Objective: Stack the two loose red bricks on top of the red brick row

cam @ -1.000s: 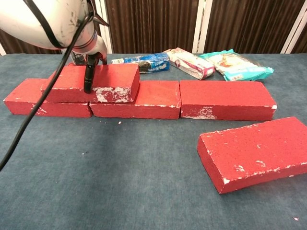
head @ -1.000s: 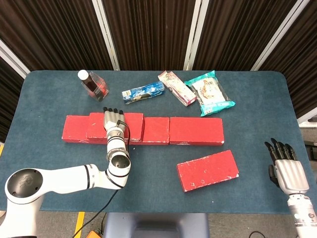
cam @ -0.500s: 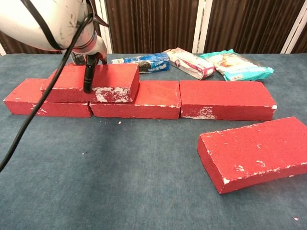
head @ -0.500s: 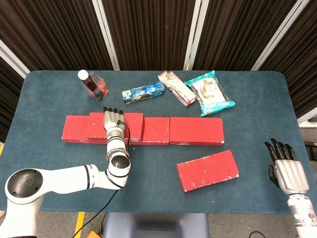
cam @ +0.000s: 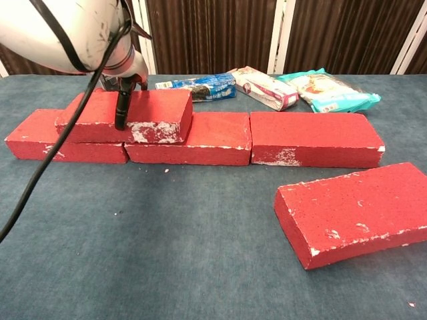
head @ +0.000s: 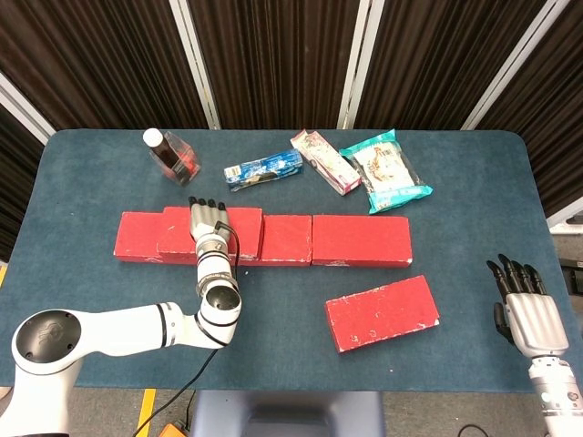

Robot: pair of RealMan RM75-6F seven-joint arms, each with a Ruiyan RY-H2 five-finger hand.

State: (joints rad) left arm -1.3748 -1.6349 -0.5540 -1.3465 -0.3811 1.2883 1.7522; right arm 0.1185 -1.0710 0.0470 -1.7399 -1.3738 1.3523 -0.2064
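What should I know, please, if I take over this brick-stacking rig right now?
Left robot hand: on the stacked brick, a finger down its front face; firm grip unconfirmed.
Right robot hand: open, idle at the table's right edge.
Done: one brick sits atop the left end of the red brick row.
Left: the second loose brick lies on the table in front of the row's right end.

Red bricks: rough, matt, pitted faces, white chipping along edges. Table covering: blue felt-like cloth, matt. Snack packets: glossy plastic film. Bottle: clear shiny plastic. Left arm: smooth glossy white shell.
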